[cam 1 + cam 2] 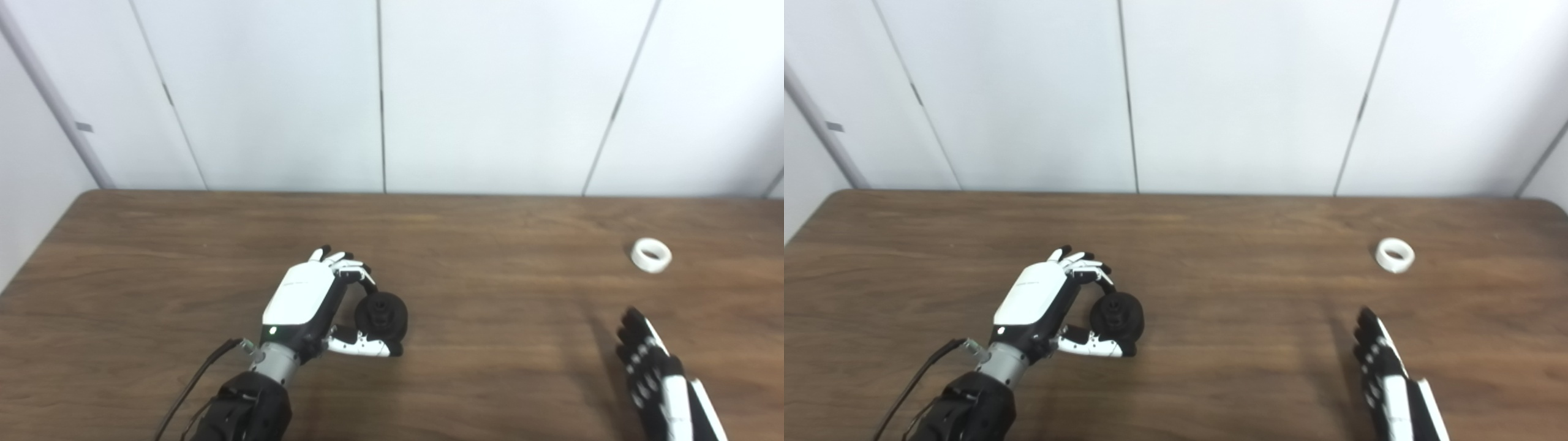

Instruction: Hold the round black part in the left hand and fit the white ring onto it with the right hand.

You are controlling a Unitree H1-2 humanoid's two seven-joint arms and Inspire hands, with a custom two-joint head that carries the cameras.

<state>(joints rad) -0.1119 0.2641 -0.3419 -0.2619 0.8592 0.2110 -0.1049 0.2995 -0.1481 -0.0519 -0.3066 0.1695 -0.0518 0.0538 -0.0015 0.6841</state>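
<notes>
Two hands are showing above a brown wooden table (490, 380), both entering from the lower edge. The left hand (306, 300) is curling around the round black part (381, 316), with its fingers (349, 268) arching over the top of the part and its thumb (361, 346) lying along the underside, so the part is sitting clamped between them. The part is resting near the table's middle, left of centre, with its stepped hub facing up and toward the camera; whether it is touching the wood or sitting slightly above it cannot be told. The right hand (1381, 367) is hovering at the lower right, palm turned sideways, fingers extended and slightly apart, holding nothing. The white ring (1395, 255) is lying flat on the table toward the far right, beyond the right hand and well apart from the black part. Pale wall panels (490, 92) are standing behind the table's far edge.
</notes>
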